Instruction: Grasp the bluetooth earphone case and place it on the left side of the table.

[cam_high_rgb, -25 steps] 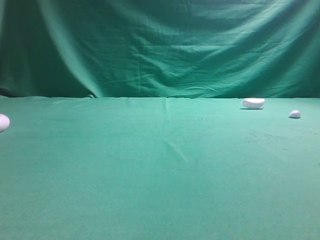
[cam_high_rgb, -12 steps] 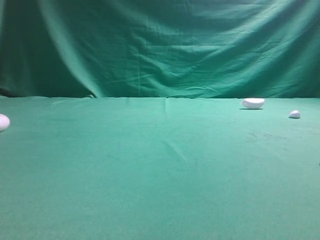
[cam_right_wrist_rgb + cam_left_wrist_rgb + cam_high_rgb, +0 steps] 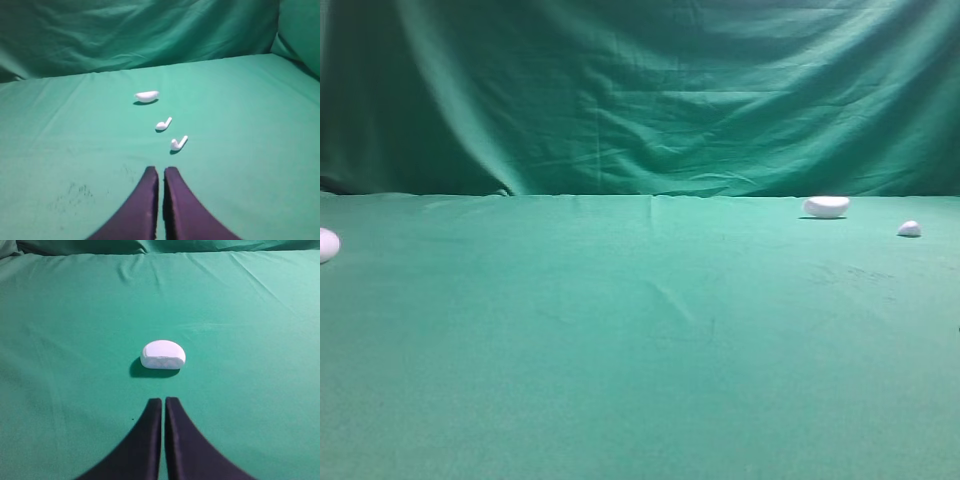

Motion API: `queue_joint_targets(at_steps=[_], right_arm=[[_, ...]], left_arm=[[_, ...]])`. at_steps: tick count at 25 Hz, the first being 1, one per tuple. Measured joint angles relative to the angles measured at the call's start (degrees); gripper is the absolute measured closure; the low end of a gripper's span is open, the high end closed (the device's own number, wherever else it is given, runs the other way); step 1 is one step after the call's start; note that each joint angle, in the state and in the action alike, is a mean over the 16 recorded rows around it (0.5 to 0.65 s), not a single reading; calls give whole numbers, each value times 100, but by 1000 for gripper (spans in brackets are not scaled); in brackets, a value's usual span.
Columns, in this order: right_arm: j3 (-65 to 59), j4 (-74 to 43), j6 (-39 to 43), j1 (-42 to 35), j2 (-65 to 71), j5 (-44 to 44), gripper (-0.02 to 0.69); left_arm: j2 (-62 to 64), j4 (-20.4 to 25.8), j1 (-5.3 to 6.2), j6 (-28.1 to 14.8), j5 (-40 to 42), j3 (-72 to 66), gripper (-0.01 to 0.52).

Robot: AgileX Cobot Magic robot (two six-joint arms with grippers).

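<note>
Your two loose earbuds (image 3: pixel 164 124) lay near the table's (image 3: pixel 640 380) right edge; the bluetooth earphone case (image 3: pixel 163 354) sat ahead of the left gripper (image 3: pixel 163 401). Both it and the right gripper (image 3: pixel 160 170) were clenched, empty.

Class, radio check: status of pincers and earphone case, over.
Left pincer shut, empty. Right pincer shut, empty. White oblong earphone case lies ahead of left pincer, untouched. Nothing between them.

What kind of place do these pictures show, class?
Probably a staged robot test setup: a table draped in green cloth, a matching green backdrop, and only small white earphone pieces laid out.
</note>
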State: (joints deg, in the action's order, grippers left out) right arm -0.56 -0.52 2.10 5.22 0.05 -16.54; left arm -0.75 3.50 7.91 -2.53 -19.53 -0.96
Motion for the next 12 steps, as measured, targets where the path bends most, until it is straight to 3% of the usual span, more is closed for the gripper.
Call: queue_joint_targets(at_steps=[12], right_arm=[[-106, -9, 0, -48, -73, -442, 665]], left_arm=[[0, -3, 0, 0, 0, 0, 514]])
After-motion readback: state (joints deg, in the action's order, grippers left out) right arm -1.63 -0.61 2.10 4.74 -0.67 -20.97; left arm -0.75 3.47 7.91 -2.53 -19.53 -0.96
